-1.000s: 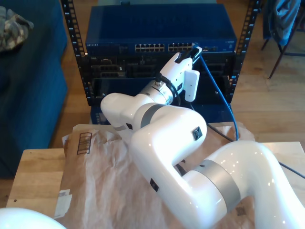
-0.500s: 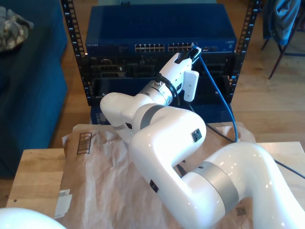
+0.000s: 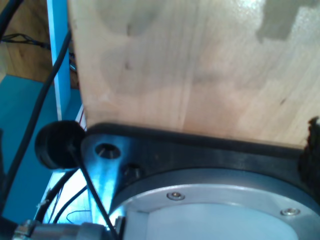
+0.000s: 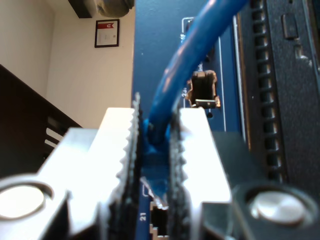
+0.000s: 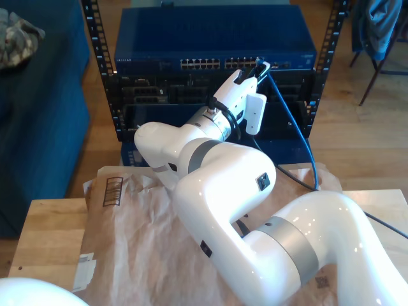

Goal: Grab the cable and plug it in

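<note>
Cable (image 4: 187,55): thin, round, bright blue, smooth-jacketed. In the exterior view it (image 5: 294,127) runs from the switch front down toward the exterior view's right, past the table edge.
Cable end: its blue plug sits between the toothed pads, right at the face of the switch, by the port marked 21 (image 4: 156,216). I cannot tell whether it is seated.
My second gripper (image 4: 156,150): clamped on the cable just behind the plug. The fingers (image 4: 197,150) are bright metal with saw-tooth black inner edges, and the jaws stand almost closed around the cord.
My second gripper, exterior view (image 5: 258,69): raised at the end of the glossy white arm (image 5: 223,185), its tip against the port row.
Switch (image 5: 210,38): dark blue metal box, flat top, with a row of small square ports (image 5: 217,64) along the front.
Rack (image 5: 102,70): black perforated uprights either side, and dark slotted panels below the switch.
My first gripper: open. Its wrist view shows pale wood grain (image 3: 190,65), a black base ring (image 3: 200,150) and black cords (image 3: 35,120).
Table (image 5: 44,236): light wood, under creased brown paper (image 5: 134,248) with a printed barcode.
In the way: the white arm's bulk covers much of the rack's lower front in the exterior view.
</note>
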### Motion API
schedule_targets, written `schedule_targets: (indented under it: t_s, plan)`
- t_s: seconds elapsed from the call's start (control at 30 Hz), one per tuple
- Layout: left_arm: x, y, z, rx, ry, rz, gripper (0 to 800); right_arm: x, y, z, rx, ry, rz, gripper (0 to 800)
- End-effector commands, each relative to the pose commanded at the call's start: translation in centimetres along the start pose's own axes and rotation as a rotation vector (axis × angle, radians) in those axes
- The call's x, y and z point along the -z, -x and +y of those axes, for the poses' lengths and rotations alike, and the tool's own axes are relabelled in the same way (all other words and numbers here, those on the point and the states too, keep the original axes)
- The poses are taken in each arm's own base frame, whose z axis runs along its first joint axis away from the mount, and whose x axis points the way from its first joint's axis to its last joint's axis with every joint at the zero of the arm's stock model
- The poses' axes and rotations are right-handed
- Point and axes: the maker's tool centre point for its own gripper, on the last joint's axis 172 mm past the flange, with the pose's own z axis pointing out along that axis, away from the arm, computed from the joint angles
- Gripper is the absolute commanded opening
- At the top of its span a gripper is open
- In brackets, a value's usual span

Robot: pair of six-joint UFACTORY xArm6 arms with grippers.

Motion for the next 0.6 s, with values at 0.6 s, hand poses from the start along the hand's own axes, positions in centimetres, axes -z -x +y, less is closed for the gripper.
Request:
schedule_targets:
  t_s: [0.6]
  plan:
    - [0.0,0.0,0.0,-0.002,0.000,0.000,800,-1.1,-1.0,0.8,0.012,0.002,0.020,0]
